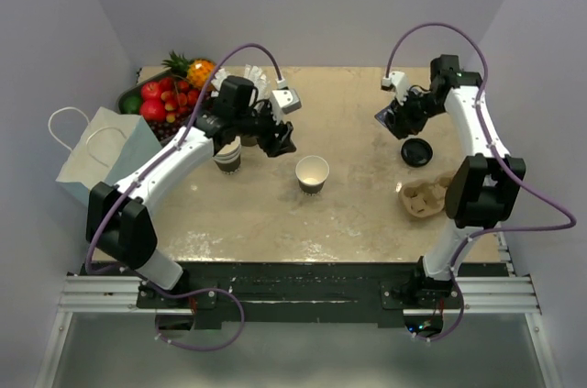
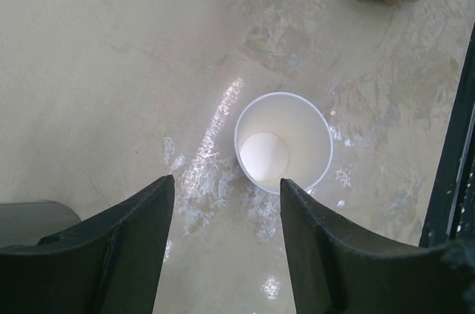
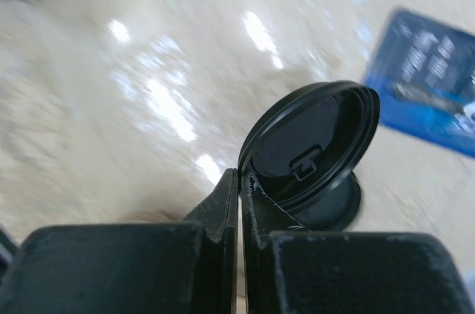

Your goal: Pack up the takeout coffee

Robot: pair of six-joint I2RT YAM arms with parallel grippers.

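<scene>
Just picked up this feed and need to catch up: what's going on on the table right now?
The right gripper is shut on the rim of a black lid, held tilted above the lid stack. The left gripper hangs open just beside the paper cup, which stands upright and lidless mid-table. The cup carrier and the paper bag are untouched, so nothing is packed yet.

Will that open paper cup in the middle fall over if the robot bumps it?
Probably. The paper cup looks empty, its bare bottom showing, so it is likely light and easy to slide or tip. Its base is narrower than its rim, which favours tipping. Lidless, its thin wall may squash if squeezed hard.
</scene>
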